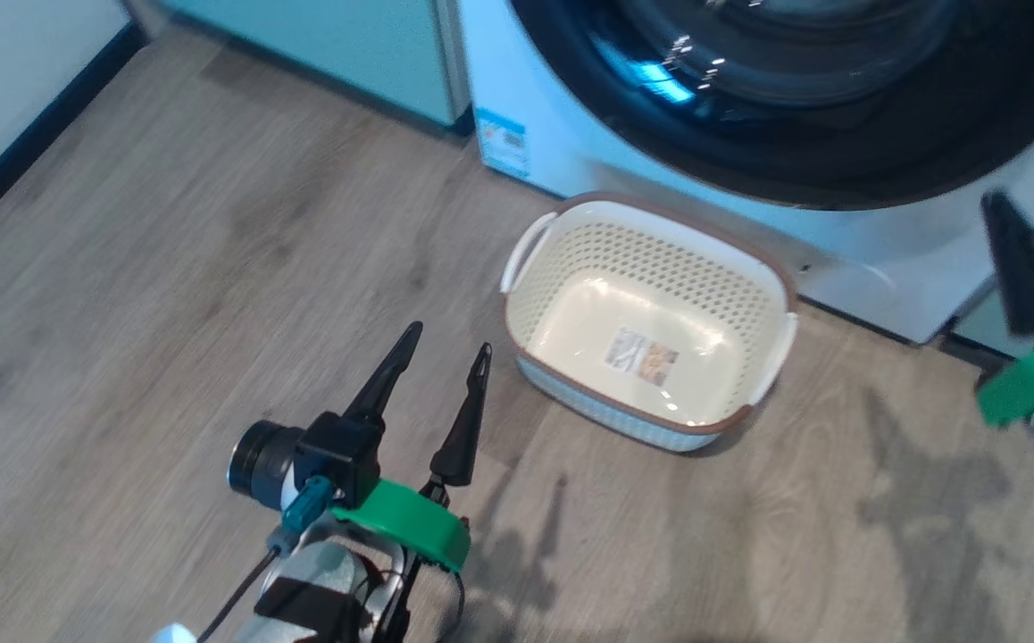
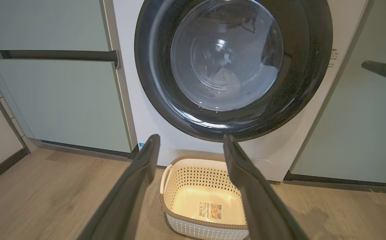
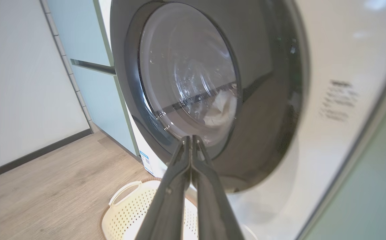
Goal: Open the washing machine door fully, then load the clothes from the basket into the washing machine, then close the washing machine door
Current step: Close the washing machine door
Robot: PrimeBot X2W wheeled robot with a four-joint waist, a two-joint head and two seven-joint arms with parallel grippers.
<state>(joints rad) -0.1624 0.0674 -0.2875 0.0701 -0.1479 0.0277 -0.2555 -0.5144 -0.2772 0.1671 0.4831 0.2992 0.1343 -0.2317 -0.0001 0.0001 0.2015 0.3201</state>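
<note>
**Three cams on one washing machine (image 2: 146,133).**
Head cam looks steeply down from above: floor (image 1: 169,268) at 9 o'clock, basket (image 1: 642,259) just right of ctr, washing machine door (image 1: 794,170) cropped at 1 o'clock. Left wrist cam sits low and further back, facing the door square-on, basket at 6 o'clock. Right wrist cam is nearest, raking across the glass from the door's 4 o'clock side. All 3 share door + basket.

No legible text: label (image 1: 641,357) in basket (image 1: 624,259), sticker (image 1: 504,143) on washing machine (image 1: 563,154) blurred.
</note>
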